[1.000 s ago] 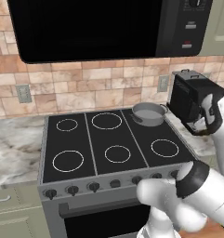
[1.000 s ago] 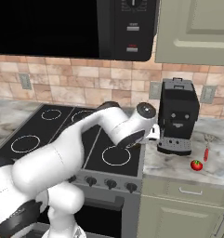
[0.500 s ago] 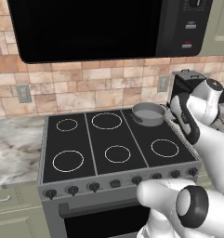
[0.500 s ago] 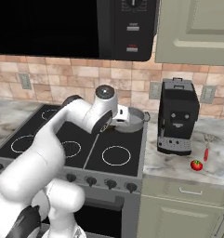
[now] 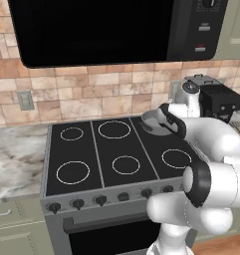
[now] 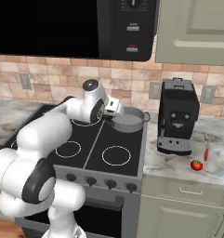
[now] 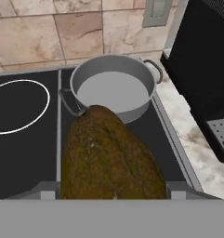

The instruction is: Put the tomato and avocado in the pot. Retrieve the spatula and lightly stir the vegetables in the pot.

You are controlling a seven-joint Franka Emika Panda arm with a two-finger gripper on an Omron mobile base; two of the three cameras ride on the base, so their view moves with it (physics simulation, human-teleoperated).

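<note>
One vegetable carried, one waiting

Nearest the hand camera, the avocado [image 7: 111, 155] sits between the tips of the pincer [image 7: 111, 188], which is held wide around it; the dark olive lump blocks most of the view below the pot. The wide spread fits the fruit's bulk, and the grip looks like a carry rather than a pinch at rest.

Just beyond the avocado stands the pot [image 7: 114, 86], on the back right burner of the stove [image 7: 25, 153], with nothing yet in its grey bowl. The avocado's far end overlaps the pot's near rim in the hand view, so the hand seems to be short of the bowl and aimed at it. From the right base view the arm reaches across the stove with the pincer [image 6: 109, 118] just beside the pot's [image 6: 129, 122] left wall.

Farther right, past the coffee machine [image 6: 177, 116], the tomato [image 6: 196, 165] lies on the desk [image 6: 211, 172], with the spatula [image 6: 206, 151] just behind it. Both are well apart from the pot, likely left for later steps.

Judged from this, the avocado drop is the step in hand; tomato and stirring remain.
</note>
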